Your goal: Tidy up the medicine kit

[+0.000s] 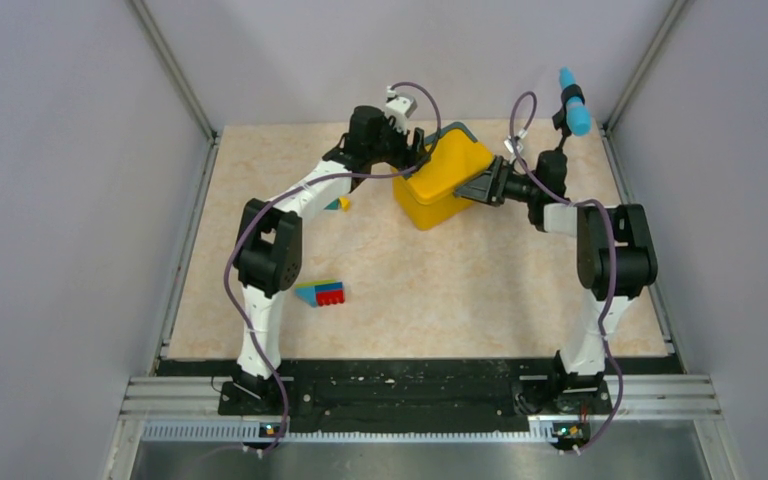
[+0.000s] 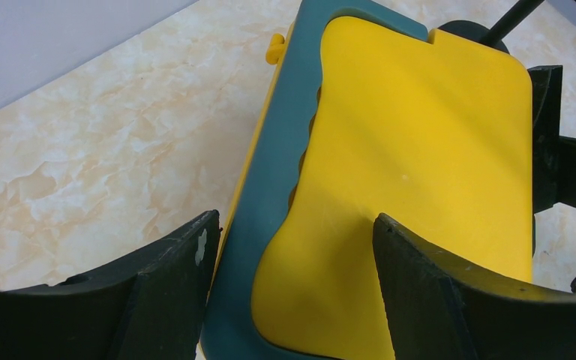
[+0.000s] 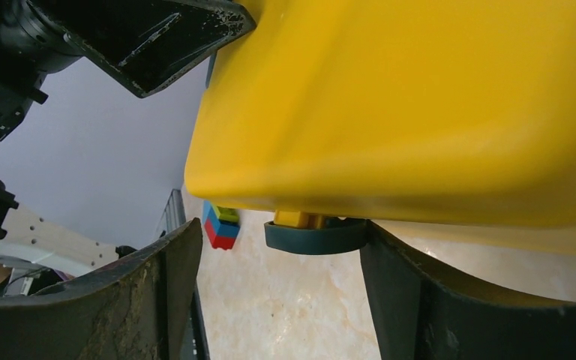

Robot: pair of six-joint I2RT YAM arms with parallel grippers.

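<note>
L gripper (image 1: pixel 415 152) & R gripper (image 1: pixel 476 187) flank medicine kit (image 1: pixel 440 178).

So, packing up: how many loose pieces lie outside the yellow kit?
2: a multicoloured block beside the left arm's elbow, a small teal-and-yellow piece by its forearm. The kit may hide others.

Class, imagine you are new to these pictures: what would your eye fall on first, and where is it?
The bright yellow medicine kit at the far middle of the table, with the left gripper and right gripper open at its two sides. After that, the multicoloured toy block lying nearer, beside the left arm.
</note>
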